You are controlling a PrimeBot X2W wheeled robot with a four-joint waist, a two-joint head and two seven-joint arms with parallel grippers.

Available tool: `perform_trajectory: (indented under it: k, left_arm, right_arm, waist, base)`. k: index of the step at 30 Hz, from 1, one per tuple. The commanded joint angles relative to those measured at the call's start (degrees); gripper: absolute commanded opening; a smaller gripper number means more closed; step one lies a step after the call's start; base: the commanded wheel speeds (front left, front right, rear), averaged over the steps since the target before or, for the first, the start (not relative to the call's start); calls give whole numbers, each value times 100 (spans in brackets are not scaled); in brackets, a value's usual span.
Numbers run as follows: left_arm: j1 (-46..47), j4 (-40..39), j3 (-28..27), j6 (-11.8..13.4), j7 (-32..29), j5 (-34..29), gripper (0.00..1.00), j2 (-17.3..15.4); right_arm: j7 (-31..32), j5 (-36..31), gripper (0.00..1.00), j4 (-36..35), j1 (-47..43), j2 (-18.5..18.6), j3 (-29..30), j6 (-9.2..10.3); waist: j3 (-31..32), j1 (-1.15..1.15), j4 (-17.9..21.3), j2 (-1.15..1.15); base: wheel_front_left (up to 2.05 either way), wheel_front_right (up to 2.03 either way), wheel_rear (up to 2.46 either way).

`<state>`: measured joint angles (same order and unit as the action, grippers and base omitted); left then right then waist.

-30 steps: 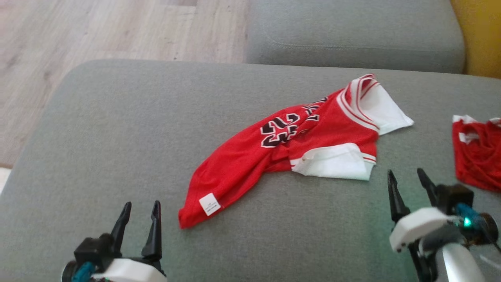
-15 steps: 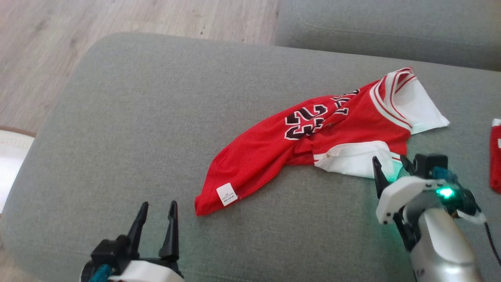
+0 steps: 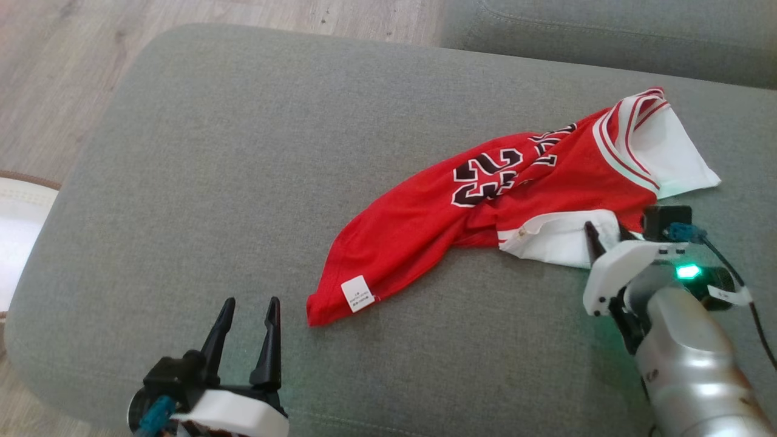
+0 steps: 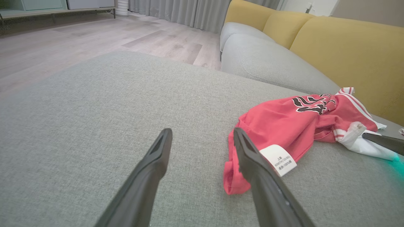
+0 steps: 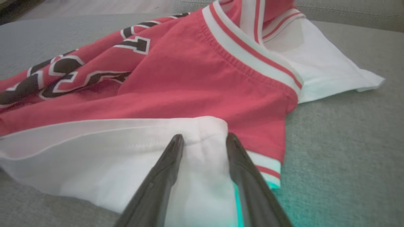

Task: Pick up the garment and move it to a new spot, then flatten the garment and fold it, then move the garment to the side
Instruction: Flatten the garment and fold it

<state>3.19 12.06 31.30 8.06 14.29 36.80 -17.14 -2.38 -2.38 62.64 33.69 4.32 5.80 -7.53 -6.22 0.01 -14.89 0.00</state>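
The garment (image 3: 425, 237), a red jersey with white sleeves and black number, lies crumpled and slanted on the grey cushion (image 3: 243, 152). My right gripper (image 3: 604, 229) is at its near white sleeve (image 5: 110, 142). In the right wrist view its two fingers (image 5: 204, 136) rest on the sleeve's folded edge, still apart, with white cloth between them. My left gripper (image 3: 252, 301) stands open above the cushion, just left of the garment's hem corner with the white label (image 4: 279, 159); nothing is between its fingers (image 4: 202, 130).
The cushion's rounded left and front edges drop to a wooden floor (image 3: 61, 73). A second grey cushion (image 3: 607, 30) lies behind, and a yellow backrest (image 4: 347, 47) rises beyond the garment. A pale round thing (image 3: 18, 230) sits on the floor at left.
The head camera has tilted, shifting the whole picture. My right gripper has moved forward onto the near white sleeve and its jaws have narrowed. The left gripper stays open.
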Motion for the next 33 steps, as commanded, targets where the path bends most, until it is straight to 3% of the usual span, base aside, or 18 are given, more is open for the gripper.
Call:
perform_trajectory:
  k: [1, 2, 3, 13, 21, 33]
  left_arm:
    - [261, -137, -252, -2, 71, -34, 100, -57]
    - [259, -139, -263, 2, 71, -41, 100, -64]
    - [257, -141, -266, 5, 71, -49, 100, -73]
    - [151, -208, -336, 63, 71, -55, 100, -126]
    - [-4, -320, -397, 142, 71, -45, 100, -164]
    - [-41, -396, -522, 181, 71, -12, 100, -208]
  right_arm:
    - [-156, 43, 41, -62, 276, -54, -206, 4]
    - [-235, 62, 15, -4, 317, -64, -270, 4]
    - [-321, 84, 0, 46, 350, -72, -334, 4]
    - [-1021, 266, 0, 156, 304, -50, -1116, 4]
    - [-1217, 536, 0, -490, -541, 230, -1736, 4]
    - [-1074, 370, 0, -1733, -1627, 554, -1107, 4]
  waist:
    - [-3, -1, 24, 0]
    - [1, -1, 48, 0]
    - [6, -1, 69, 0]
    - [185, -1, 433, 0]
    - [254, -1, 817, 0]
    - [220, -1, 1041, 0]
  base:
    - [0, 0, 0]
    - [0, 0, 0]
    - [0, 0, 0]
    - [0, 0, 0]
    - [0, 0, 0]
    - [0, 0, 0]
